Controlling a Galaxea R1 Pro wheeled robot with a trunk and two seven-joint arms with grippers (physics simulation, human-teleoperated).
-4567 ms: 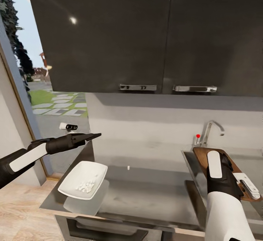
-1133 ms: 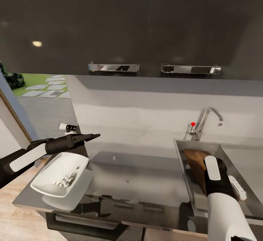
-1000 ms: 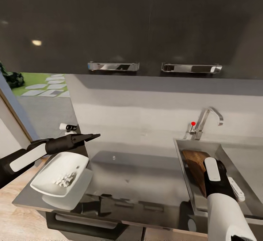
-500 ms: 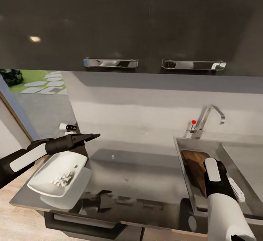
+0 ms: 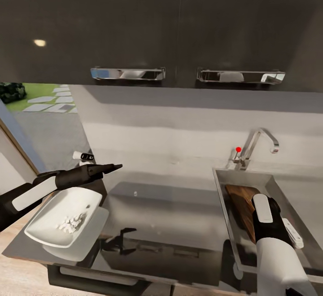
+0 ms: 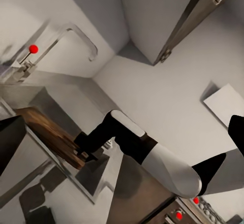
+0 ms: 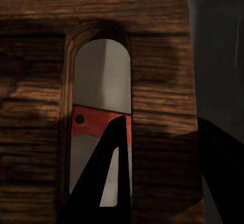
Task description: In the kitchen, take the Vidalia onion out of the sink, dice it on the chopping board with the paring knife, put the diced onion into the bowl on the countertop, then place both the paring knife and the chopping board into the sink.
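The dark grey glossy worktop (image 5: 170, 224) carries a shallow white bowl (image 5: 63, 217) at about eight o'clock near its front left corner, with small pale diced pieces (image 5: 68, 224) lying inside it. At about three o'clock the stainless-steel sink (image 5: 233, 177) is set into the worktop, its chrome tap (image 5: 255, 145) with a red dot standing at the basin's back edge. In the basin lies the dark brown chopping board (image 5: 240, 202), and through its slot handle a red strip of the paring knife (image 7: 84, 122) shows beneath the board.

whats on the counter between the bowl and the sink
In the head view, only bare glossy countertop lies between the bowl and the sink, apart from one tiny pale speck.
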